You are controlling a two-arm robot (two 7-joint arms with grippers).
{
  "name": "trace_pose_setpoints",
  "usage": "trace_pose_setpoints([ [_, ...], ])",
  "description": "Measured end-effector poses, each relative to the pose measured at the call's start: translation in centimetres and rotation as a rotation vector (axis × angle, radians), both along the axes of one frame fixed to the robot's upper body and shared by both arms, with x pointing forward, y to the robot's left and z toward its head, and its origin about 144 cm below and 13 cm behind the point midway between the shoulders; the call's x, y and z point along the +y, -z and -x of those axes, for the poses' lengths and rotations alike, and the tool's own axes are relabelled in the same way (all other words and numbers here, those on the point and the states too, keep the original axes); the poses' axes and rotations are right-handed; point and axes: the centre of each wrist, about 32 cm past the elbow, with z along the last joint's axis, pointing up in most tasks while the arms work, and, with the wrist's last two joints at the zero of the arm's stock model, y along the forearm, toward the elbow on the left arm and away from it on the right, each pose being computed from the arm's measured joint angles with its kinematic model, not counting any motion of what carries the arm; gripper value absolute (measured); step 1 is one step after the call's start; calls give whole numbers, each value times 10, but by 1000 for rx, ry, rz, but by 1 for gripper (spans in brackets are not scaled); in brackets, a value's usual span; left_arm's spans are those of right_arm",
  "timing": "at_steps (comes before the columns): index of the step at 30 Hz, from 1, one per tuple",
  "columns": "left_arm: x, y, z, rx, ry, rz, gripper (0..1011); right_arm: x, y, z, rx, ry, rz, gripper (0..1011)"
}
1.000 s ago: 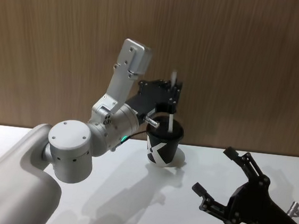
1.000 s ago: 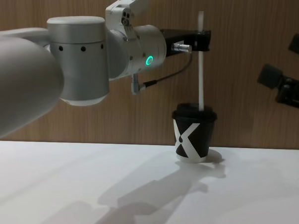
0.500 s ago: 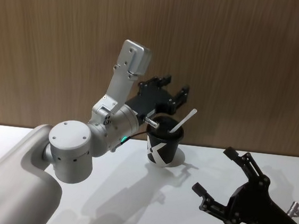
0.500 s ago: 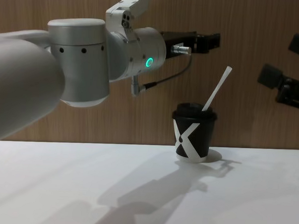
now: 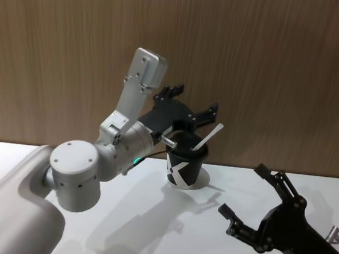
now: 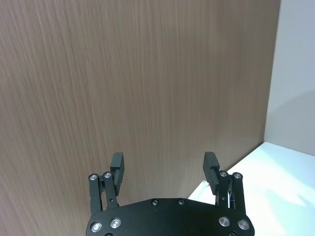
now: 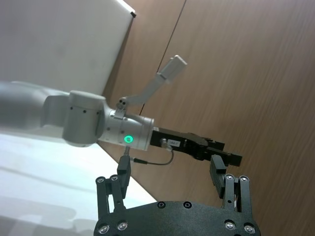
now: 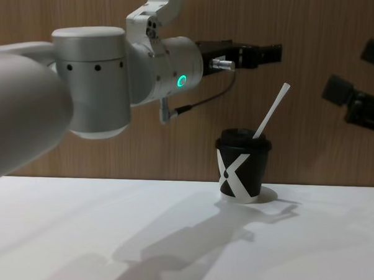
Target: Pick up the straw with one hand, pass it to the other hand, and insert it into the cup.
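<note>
cup: small black paper cup (image 5: 185,165) with a big white X and a black lid, standing upright on the white tabletop (image 5: 146,234), close to the wood-panel wall (image 5: 273,65) at the back.

straw: thin white straw (image 8: 272,111) sits in the cup through the lid, leaning over toward the robot's right, top end free in the air. Nothing's touching it.

left pincer: the one with the silver wrist and the green ring (image 5: 186,107), hanging above the cup and a bit behind it, pointing at the wall. Fingers spread wide apart with nothing between them; the left wrist view (image 6: 165,169) shows the gap between the two pads and just wall beyond it. From the chest view it's clearly higher than the straw's tip and not in contact.

right pincer: all-black one (image 5: 253,196), low on the robot's right side, well apart from the cup. Fingers splayed wide, holding nothing. In its own wrist view (image 7: 170,179) you can see both fingers parted, with the left arm farther off.

tabletop: plain white, shadows of the arm and cup falling across it.
</note>
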Motion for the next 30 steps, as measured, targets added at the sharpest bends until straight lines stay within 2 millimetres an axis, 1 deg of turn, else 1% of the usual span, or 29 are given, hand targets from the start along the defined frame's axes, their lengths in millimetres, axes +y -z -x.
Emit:
trace_pose_setpoints([
  [11,17,11,14,-41,24,25,1003,8,-17,-7,50,37,-72,1004],
  [18,30,19,23,-57,61,36,1003,18,-29,-11,109,77,-141,1003],
  [30,48,24,33,-86,151,48,1003,36,-40,-15,240,121,-269,1003],
])
